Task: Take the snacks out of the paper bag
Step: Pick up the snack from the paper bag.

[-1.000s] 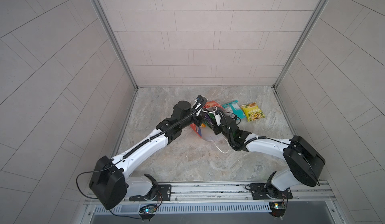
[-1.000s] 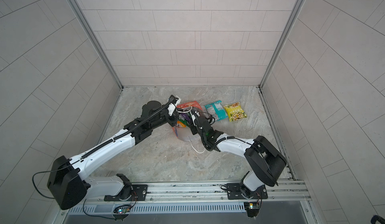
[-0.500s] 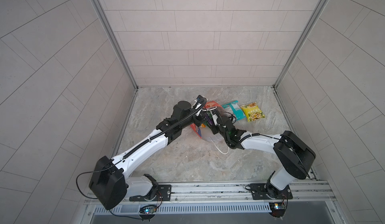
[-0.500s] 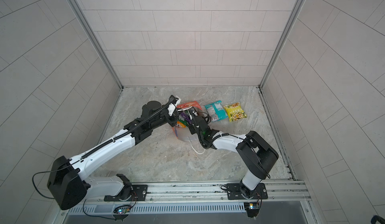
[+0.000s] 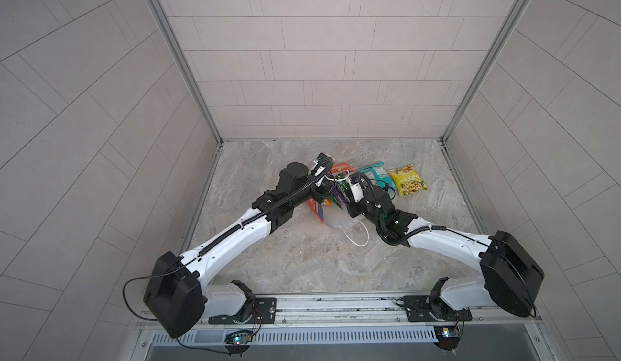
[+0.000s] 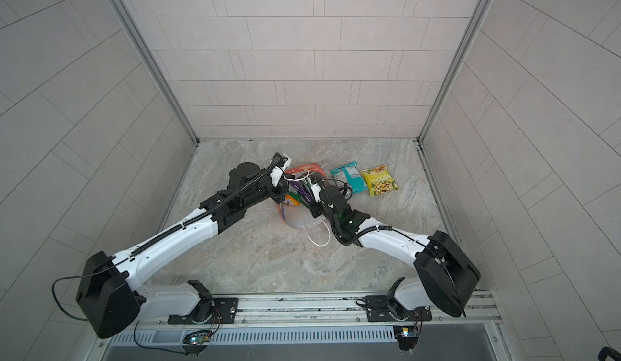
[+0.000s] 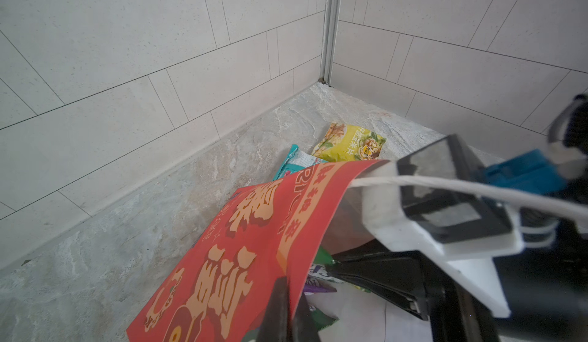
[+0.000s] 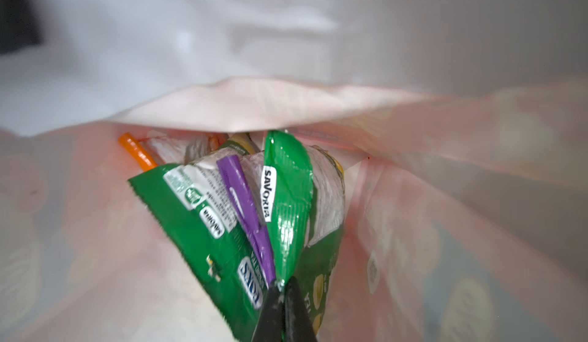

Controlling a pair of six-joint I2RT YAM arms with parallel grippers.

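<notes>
One teal packet (image 5: 373, 173) and one yellow packet (image 5: 407, 180) lie outside one bag (image 5: 340, 167).

White arm links (image 5: 232, 241), black joints (image 5: 173, 295), ribbed black cables (image 5: 285, 196), black right claw (image 8: 282, 288)

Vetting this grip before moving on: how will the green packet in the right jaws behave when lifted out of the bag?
Probably floppy: the green packet is creased and folded, and the right gripper pinches only its end, so it should dangle. Its glossy film may slip. The purple packet pressed against it could drag along.
</notes>
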